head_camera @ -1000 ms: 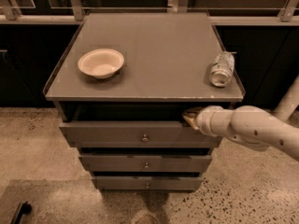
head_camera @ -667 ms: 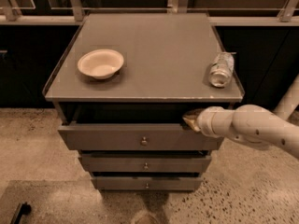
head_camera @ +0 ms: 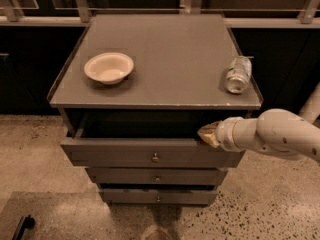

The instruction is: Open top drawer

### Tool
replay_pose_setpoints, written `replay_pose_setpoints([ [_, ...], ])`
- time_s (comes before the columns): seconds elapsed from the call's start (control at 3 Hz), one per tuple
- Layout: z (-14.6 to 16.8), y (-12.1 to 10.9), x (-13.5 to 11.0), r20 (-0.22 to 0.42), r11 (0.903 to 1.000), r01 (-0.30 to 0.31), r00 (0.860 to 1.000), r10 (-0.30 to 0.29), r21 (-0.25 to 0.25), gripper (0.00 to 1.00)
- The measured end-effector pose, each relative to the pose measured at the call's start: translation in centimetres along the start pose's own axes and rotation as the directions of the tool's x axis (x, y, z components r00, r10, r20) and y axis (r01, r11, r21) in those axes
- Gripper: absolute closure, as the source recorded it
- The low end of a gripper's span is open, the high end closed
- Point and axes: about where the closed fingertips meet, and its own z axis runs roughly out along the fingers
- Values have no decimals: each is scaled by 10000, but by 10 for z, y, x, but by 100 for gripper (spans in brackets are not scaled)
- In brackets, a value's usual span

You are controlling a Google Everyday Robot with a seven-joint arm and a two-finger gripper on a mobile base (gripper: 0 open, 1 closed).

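We see the top drawer standing partly out from under the front edge of the table, with a dark gap open between its front panel and the tabletop. Its small round knob sits at the middle of the panel, untouched. The hand is at the right end of the drawer, below the table's front right corner, up against the top rim of the panel and well to the right of the knob. The hand is closed there, but we cannot tell whether it hooks behind the rim. The white arm reaches in from the right side. Below, the two lower drawers sit further back than the top one. On the table, a pale bowl stands near the left edge, and a can lies on its side close to the right edge, above the hand.
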Motion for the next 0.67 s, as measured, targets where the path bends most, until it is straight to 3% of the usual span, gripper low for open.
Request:
replay_pose_setpoints([
  [0.33, -13, 19, 9, -428, 9969, -276, 9988, 245, -733, 100],
  [0.67, -7, -11, -3, -112, 9988, -123, 9999, 118, -478, 100],
])
